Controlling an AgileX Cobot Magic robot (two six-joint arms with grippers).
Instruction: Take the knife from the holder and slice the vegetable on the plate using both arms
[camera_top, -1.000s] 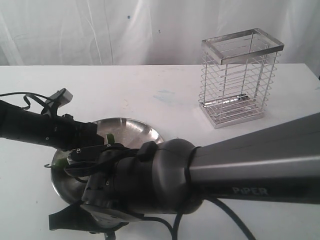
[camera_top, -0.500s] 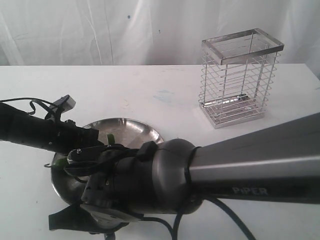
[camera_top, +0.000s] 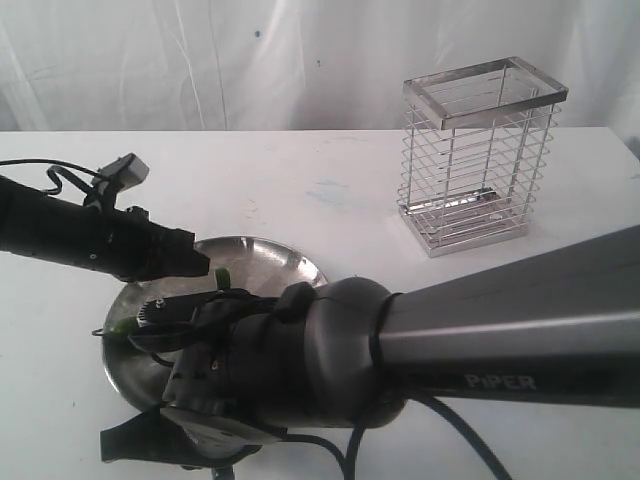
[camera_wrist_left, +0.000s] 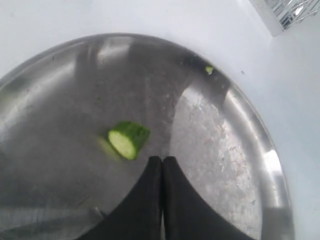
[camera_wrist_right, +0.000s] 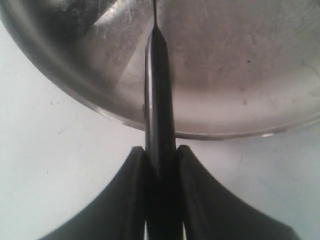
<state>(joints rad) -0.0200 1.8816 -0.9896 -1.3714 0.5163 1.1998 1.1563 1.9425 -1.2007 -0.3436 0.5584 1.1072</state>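
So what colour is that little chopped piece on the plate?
The vegetable piece is dark green outside, pale green on its cut face; the left wrist view shows it best.

A white table (camera_top: 300, 190) fills the lower part of the room, its top smooth and matte with a faint bluish smudge (camera_top: 328, 192) near the middle. Behind it hangs a white curtain (camera_top: 250, 60), softly creased, with a couple of small dark specks. The light is even and diffuse, casting only soft shadows.
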